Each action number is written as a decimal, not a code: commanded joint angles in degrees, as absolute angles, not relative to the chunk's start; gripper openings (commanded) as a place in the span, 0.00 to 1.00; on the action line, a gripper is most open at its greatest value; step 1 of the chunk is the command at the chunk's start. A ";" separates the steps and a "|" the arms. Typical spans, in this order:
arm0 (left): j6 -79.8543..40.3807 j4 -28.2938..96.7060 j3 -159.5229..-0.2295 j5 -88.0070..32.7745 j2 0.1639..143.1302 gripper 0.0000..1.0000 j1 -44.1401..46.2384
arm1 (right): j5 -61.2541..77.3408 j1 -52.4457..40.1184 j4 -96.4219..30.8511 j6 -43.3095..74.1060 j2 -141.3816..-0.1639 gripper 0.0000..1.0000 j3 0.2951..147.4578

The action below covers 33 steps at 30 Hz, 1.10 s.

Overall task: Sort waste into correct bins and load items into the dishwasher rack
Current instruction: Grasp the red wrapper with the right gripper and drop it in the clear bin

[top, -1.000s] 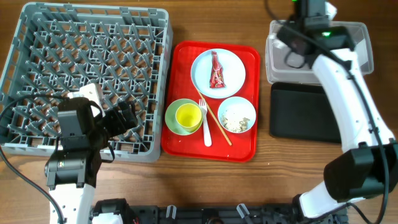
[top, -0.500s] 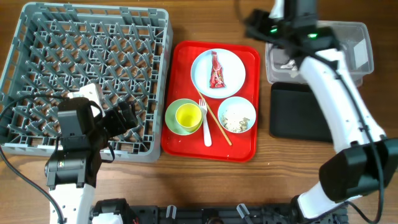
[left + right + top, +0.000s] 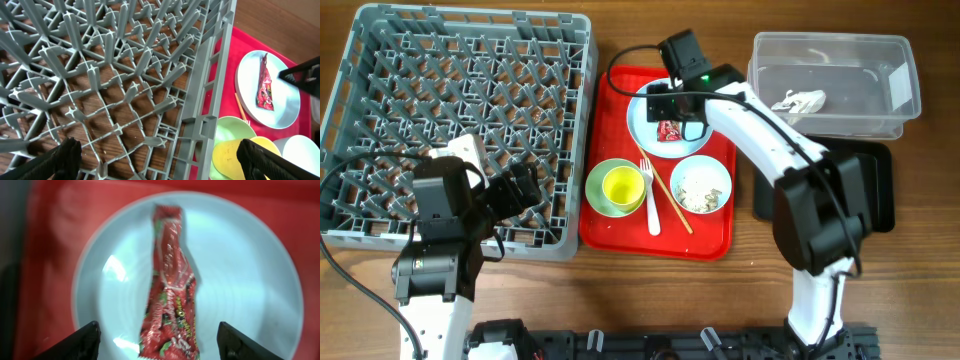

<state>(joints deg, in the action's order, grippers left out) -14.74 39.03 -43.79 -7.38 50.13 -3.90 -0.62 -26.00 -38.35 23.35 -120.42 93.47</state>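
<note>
A red-and-white snack wrapper (image 3: pixel 169 305) lies lengthwise on the white plate (image 3: pixel 240 275). My right gripper (image 3: pixel 165 342) hangs open just above it, one finger on each side, touching nothing. From overhead the right gripper (image 3: pixel 675 112) covers part of the plate (image 3: pixel 642 125) and the wrapper (image 3: pixel 669 131). A crumpled white napkin (image 3: pixel 800 100) sits in the clear tub (image 3: pixel 860 60). My left gripper (image 3: pixel 162 160) is wide open and empty above the front right corner of the grey dishwasher rack (image 3: pixel 125 75), also seen overhead as the left gripper (image 3: pixel 525 185) and the rack (image 3: pixel 470 110).
On the red tray (image 3: pixel 615 232) a pale green bowl (image 3: pixel 602 195) holds a yellow cup (image 3: pixel 623 185). A light blue bowl (image 3: pixel 701 185) holds rice scraps. A white fork (image 3: pixel 649 200) and chopsticks (image 3: pixel 670 198) lie between the bowls. The black tray (image 3: pixel 880 190) sits below the tub.
The right arm swung left from over the clear tub to above the plate, and its jaws widened. The napkin now lies loose in the tub. The left arm stayed still.
</note>
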 commanded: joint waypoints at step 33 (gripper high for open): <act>-15.27 38.85 -44.97 -7.90 49.60 1.00 -4.25 | -7.92 -19.05 -43.68 30.00 -110.98 0.04 95.46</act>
<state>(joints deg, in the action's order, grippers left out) -14.74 39.03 -43.79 -7.38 50.13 -3.90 -3.75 -23.05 -43.77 29.98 -120.62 93.93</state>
